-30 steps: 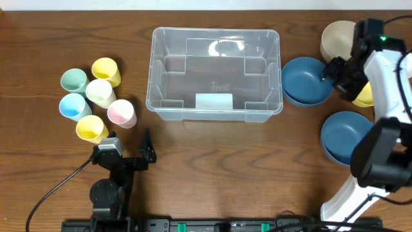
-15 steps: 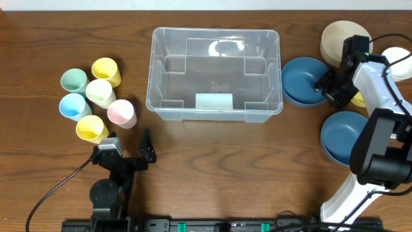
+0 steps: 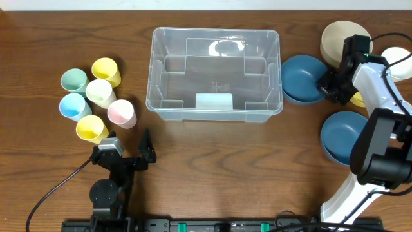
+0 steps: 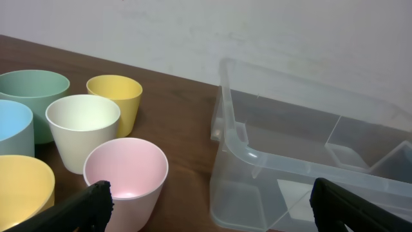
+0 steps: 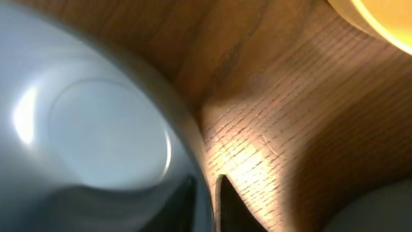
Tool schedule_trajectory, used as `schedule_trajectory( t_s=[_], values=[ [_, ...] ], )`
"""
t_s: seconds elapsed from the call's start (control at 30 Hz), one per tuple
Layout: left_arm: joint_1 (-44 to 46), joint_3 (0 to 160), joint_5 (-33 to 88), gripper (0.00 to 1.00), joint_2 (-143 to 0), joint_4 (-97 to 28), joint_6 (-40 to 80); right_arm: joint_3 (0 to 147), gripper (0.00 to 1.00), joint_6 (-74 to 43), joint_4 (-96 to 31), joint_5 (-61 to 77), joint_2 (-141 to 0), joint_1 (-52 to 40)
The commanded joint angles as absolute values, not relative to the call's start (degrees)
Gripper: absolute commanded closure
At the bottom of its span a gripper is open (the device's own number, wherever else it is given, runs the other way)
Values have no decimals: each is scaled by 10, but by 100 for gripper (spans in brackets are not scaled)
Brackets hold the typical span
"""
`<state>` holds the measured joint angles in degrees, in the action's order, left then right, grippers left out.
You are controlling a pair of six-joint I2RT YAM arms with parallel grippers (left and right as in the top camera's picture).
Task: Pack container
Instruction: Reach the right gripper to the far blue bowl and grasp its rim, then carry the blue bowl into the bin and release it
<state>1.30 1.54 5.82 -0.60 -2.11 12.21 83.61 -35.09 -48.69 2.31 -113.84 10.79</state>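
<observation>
The container (image 3: 215, 74) is a big see-through box. It sits in the middle of the tabletop (image 3: 212, 171), nearer the back edge, with its open side up.

On the far left, six little cups stand close together, all with the open side up. There is a green cup (image 3: 74, 80), a yellow cup (image 3: 106, 69), a cream cup (image 3: 100, 92), a light blue cup (image 3: 73, 106), a pink cup (image 3: 121, 113) and a second yellow cup (image 3: 91, 129). Just in front of the cups is the left tool (image 4: 209, 196). It is raised well above the tabletop, its two fingers are spread wide, and it holds nothing. It points between the pink cup and the near left corner of the container.

Just beside the container on the right lies a blue bowl (image 3: 301, 78). The right tool (image 3: 327, 87) is at the right edge of this bowl. Its fingers are pinching the rim, one inside the bowl and one outside. Behind it sits a tan bowl (image 3: 336, 37). A second blue bowl (image 3: 340, 132) lies nearer the front. A little bit of a yellow bowl (image 3: 362, 100) peeks out from under the right arm. A white bowl (image 3: 399, 59) is at the far right.
</observation>
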Motion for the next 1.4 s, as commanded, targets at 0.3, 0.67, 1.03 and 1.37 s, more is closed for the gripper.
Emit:
schedule_trajectory(
  t_s=[0.3,0.67,1.03,1.37],
  values=[
    [14,3,65,2,-3,-35,121,850,98,-328,-507,15,-1118,106],
    [14,3,65,2,-3,-35,122,969,98,-287,-649,15,-978,105],
    [14,3,65,2,-3,-35,121,975,98,-67,-572,176,-831,8],
    [14,3,65,2,-3,-35,122,974,98,-36,-531,-80,-944,-195]
  ],
)
